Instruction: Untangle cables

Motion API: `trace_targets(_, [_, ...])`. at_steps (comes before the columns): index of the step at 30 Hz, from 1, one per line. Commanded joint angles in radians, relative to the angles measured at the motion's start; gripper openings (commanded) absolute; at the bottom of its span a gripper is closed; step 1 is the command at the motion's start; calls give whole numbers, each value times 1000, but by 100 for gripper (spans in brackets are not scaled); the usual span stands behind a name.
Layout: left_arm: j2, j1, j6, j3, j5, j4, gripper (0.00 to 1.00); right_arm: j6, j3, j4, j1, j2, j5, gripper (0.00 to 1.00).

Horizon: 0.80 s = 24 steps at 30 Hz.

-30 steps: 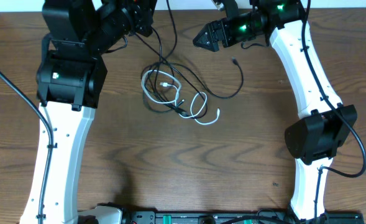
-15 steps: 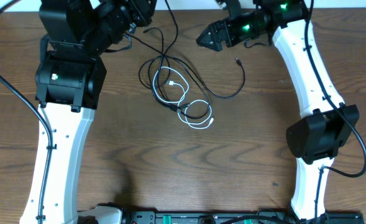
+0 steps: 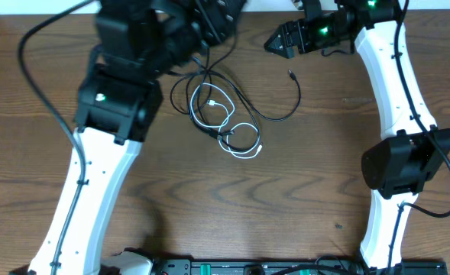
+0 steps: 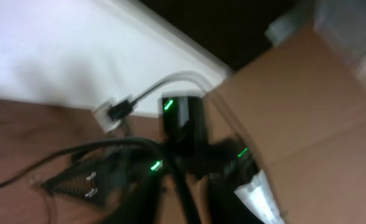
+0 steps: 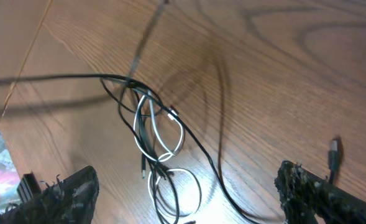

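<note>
The long black cable point(image 3: 274, 116) and the shorter white cable point(image 3: 209, 103) lie knotted in loops on the wooden table point(image 3: 232, 198) at centre back. One black strand rises from the knot to my left gripper point(image 3: 223, 17) at the far edge, which is slightly open and opening; the left wrist view is blurred and shows the strand point(image 4: 176, 186) running into the jaws. The black cable's free plug point(image 3: 291, 74) lies right of the knot. My right gripper point(image 3: 276, 42) is open and empty above the table, right of the knot; its wrist view shows both cables point(image 5: 176, 140) between its fingers point(image 5: 64, 193).
A cardboard box point(image 4: 307, 106) and a white wall point(image 4: 58, 56) stand beyond the table's far edge. A black strip of equipment point(image 3: 209, 267) runs along the front edge. Both arm bases stand at the front left and front right.
My left arm has swung right along the far edge with the black strand. The knot drew tighter and shifted slightly a second ago. My right gripper has moved a little to the right.
</note>
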Motion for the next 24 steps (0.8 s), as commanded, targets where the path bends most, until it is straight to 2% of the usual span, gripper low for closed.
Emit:
trace_targets(1, [65, -29, 273, 11, 13, -106, 65, -6, -1, -4, -6, 5, 3, 89])
trace_targets(3, [95, -36, 349, 11, 13, -201, 79, -6, -1, -5, -6, 5, 19, 89])
trace_targets(5, [120, -36, 397, 11, 13, -288, 83, -6, -1, -8, -6, 5, 24, 89])
trace_targets(10, [159, -25, 649, 11, 12, -507, 84, -6, -1, -12, -6, 5, 53, 90])
trace_targets(12, [160, -14, 700, 11, 3, -552, 84, -6, -1, -13, -5, 5, 64, 91])
trace_targets(15, [159, 5, 707, 11, -48, -576, 84, -2, -1, -13, -5, 5, 63, 91])
trace_targets(19, [159, 30, 710, 11, -48, -557, 84, -4, -1, -14, 6, 5, 22, 94])
trace_targets(24, [159, 68, 709, 11, -59, -499, 84, -102, -1, -30, 35, 5, -8, 99])
